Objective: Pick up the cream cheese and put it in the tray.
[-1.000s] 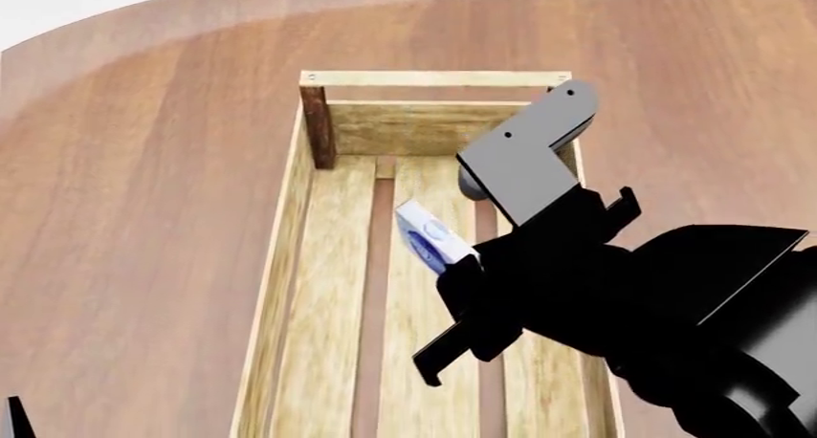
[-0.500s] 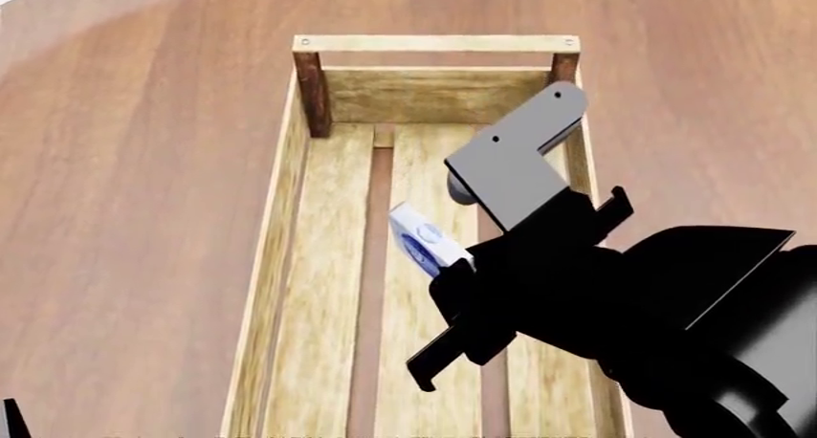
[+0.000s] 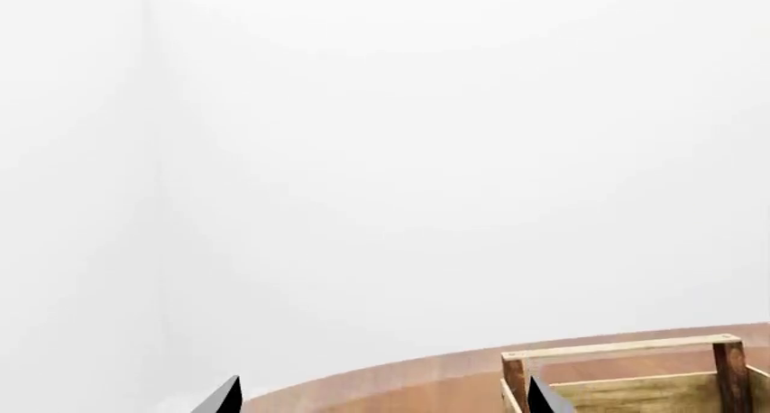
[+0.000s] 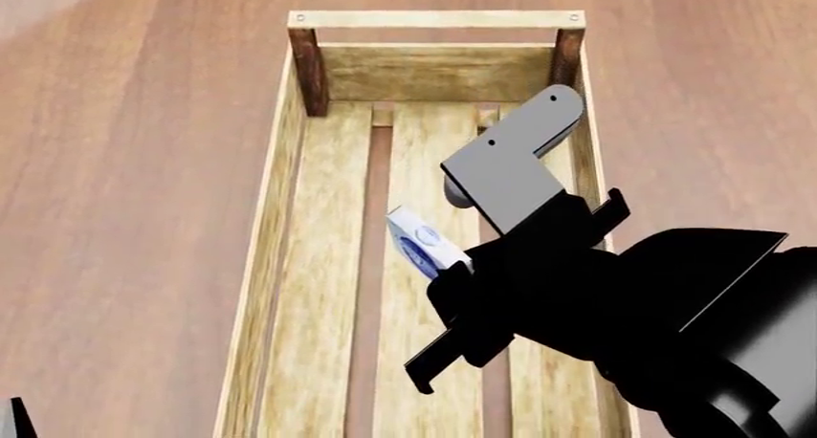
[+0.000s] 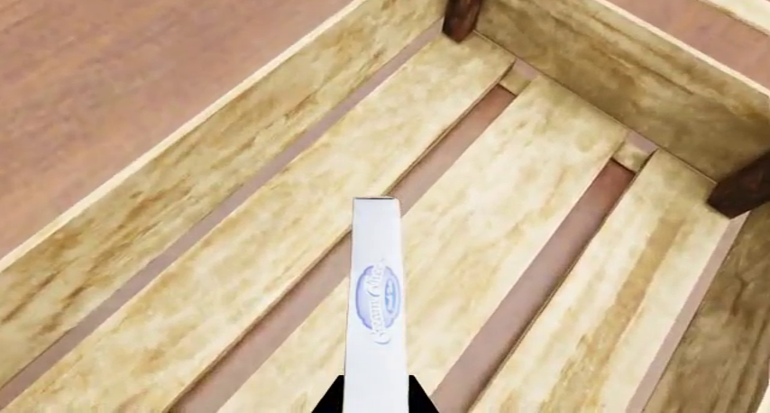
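Now, cream cheese (image 4: 420,240): small flat white box, blue oval logo on its narrow face, held on edge above the tray's (image 4: 279,218) slatted floor.
Right gripper (image 4: 450,275): clamped on the box.
Left gripper (image 3: 379,397): fingertips apart, holding nothing.

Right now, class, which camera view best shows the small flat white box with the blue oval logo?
The right wrist view: the cream cheese box fills the centre, logo readable, above the tray slats. The head view shows it smaller, partly hidden by the right gripper. The left wrist view misses it.
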Motion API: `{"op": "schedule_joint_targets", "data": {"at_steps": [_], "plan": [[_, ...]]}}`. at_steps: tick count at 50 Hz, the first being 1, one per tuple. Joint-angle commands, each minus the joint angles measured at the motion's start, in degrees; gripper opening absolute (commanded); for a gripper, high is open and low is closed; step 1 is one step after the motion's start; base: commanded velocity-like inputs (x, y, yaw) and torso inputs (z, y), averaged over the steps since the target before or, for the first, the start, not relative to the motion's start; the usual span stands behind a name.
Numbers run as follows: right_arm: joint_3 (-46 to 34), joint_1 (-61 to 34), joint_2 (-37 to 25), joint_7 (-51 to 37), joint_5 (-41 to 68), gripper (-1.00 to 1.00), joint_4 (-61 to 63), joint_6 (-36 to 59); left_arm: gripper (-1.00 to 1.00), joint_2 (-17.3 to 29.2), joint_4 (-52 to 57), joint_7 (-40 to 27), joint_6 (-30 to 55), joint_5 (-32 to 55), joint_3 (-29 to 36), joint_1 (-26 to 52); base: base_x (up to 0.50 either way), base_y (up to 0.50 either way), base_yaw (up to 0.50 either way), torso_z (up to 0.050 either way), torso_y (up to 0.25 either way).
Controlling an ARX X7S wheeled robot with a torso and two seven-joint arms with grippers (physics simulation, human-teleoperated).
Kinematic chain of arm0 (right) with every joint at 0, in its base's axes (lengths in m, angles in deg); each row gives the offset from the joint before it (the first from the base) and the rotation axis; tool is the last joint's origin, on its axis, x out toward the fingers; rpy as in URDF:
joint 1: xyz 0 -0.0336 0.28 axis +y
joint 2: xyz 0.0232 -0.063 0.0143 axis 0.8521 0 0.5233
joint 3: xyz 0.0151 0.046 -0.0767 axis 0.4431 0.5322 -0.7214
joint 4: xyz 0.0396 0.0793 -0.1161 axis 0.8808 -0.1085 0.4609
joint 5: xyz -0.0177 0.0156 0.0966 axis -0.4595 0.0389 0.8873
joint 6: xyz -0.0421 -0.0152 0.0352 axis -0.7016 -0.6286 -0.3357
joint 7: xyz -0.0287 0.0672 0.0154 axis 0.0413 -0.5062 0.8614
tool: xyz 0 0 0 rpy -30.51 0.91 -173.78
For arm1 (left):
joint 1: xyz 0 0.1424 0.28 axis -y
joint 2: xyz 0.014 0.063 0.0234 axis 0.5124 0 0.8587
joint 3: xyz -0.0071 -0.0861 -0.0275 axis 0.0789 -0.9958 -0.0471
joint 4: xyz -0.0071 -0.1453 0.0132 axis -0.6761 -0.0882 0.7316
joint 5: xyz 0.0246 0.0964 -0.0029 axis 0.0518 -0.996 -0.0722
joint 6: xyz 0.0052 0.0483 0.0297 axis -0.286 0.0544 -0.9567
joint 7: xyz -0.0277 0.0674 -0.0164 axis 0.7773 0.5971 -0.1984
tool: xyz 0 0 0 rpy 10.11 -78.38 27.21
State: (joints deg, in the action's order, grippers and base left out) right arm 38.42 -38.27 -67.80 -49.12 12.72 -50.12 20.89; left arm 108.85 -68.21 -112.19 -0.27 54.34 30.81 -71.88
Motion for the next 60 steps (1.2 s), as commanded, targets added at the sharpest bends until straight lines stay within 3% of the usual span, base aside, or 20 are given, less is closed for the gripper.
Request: {"op": "schedule_joint_targets", "data": {"at_steps": [1, 60], "plan": [[0.02, -0.62, 0.16, 0.42, -0.61, -1.0, -0.15, -0.35, 1.0, -0.06, 0.19, -0.13, 0.45, -0.27, 0.06, 0.19, 0.0, 0.0, 0.0, 0.0, -0.051], [-1.98, -0.53, 1.09, 0.5, -1.08, -1.0, -0.83, -1.25, 1.0, 0.35, -0.14, -0.93, -0.65, -0.38, 0.36, 0.05, 0.0, 0.0, 0.0, 0.0, -0.069]]}}
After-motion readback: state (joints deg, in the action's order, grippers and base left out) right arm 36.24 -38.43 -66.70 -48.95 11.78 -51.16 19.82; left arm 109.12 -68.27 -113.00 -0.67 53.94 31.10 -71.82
